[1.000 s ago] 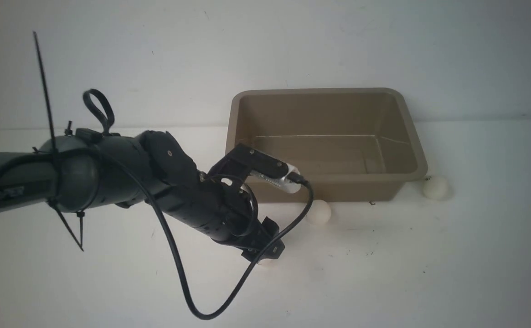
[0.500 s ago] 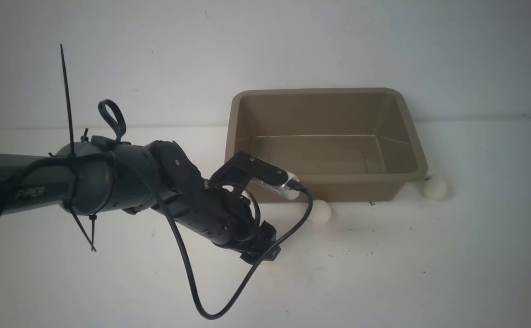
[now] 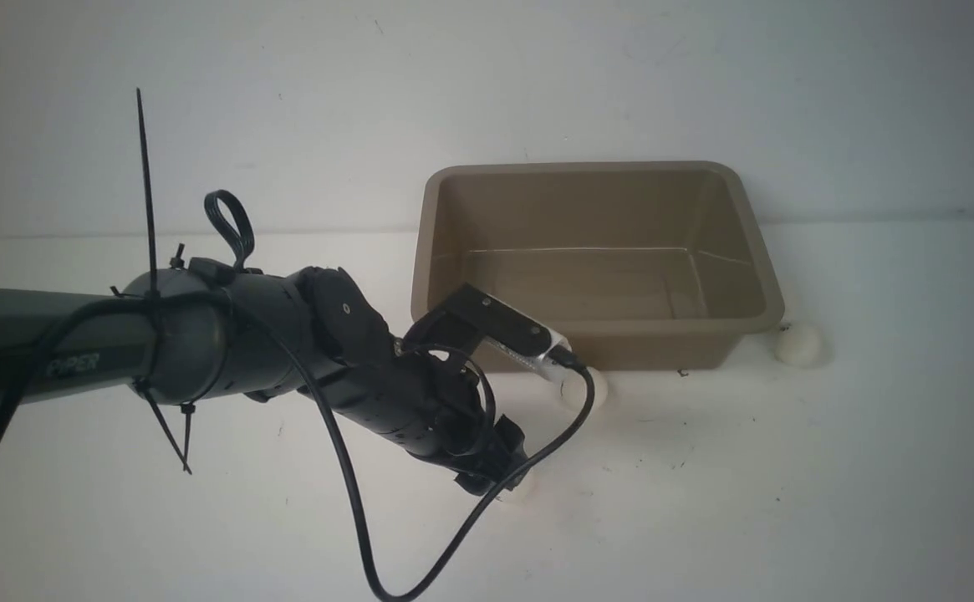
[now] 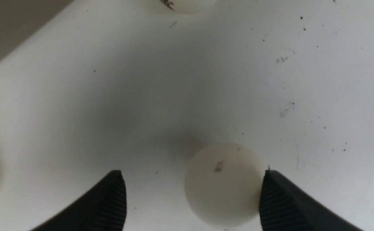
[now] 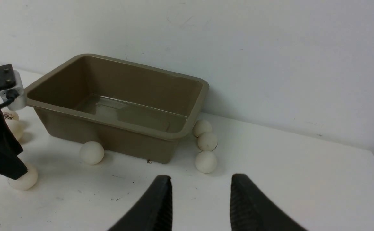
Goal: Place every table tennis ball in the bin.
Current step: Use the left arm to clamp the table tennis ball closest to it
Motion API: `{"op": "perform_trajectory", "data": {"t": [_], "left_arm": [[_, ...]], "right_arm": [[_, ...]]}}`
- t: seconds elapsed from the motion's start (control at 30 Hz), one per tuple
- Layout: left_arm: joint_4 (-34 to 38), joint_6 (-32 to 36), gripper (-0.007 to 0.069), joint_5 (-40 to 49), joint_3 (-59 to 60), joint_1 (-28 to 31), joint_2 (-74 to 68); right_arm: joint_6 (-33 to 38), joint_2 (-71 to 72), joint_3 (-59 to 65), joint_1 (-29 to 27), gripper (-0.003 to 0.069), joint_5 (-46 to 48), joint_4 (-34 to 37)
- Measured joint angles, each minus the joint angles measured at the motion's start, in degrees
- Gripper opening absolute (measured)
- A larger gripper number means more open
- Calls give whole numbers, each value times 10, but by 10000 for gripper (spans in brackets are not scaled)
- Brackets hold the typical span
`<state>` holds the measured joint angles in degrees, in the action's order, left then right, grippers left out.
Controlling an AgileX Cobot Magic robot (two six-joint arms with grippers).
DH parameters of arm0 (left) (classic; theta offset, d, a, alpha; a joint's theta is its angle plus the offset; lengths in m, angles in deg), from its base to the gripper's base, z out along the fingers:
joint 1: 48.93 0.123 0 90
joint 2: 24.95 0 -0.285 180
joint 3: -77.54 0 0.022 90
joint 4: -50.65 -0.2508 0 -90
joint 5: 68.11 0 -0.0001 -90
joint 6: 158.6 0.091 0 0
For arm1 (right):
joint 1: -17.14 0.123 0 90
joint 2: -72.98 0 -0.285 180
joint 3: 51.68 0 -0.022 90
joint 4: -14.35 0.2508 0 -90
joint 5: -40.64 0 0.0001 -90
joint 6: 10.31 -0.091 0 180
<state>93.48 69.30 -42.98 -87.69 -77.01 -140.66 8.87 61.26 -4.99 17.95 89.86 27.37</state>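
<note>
Just changed: the left end effector [image 3: 505, 478] has gone a little to the robot's right and lower than one second ago, and its jaws have come in somewhat. It now stands over one table tennis ball [image 4: 222, 184].
Left grip state: open, not gripping. In the left wrist view this ball lies between the fingers, touching one finger [image 4: 286, 205], with a clear gap to the other.
Meaning for the task: I judge this is the moment just before closing. The ball sits off-centre, so the closing may push it sideways or let it roll out.
Right side: the right end effector [image 5: 199, 199] is open and empty, above the tabletop [image 3: 787, 502] and well apart from every ball.
Container: the bin [image 3: 595, 347] is near, beyond the left end effector and to its right. Its inside looks empty, so I think no ball is delivered yet.
Other balls: a second ball [image 3: 588, 391] lies between the left end effector and the bin's front wall, just beside that wall. Three balls [image 5: 205, 161] lie together ahead of the right end effector, at the bin's corner. Two more balls [image 5: 16, 130] lie just behind the left end effector.
In the way: the bin's rim is higher than the ball, so a lift is needed first. The hanging cable [image 3: 353, 518] loops across in front of the left end effector.
</note>
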Motion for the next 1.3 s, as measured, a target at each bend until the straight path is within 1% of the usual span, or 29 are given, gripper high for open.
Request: {"op": "perform_trajectory", "data": {"t": [0.9,1.3], "left_arm": [[11,2,499,16,0,0,-9],[13,18,499,16,0,0,-14]], "right_arm": [[1,0,0,0,243,-27,0],[1,0,0,0,243,-43,0]]}}
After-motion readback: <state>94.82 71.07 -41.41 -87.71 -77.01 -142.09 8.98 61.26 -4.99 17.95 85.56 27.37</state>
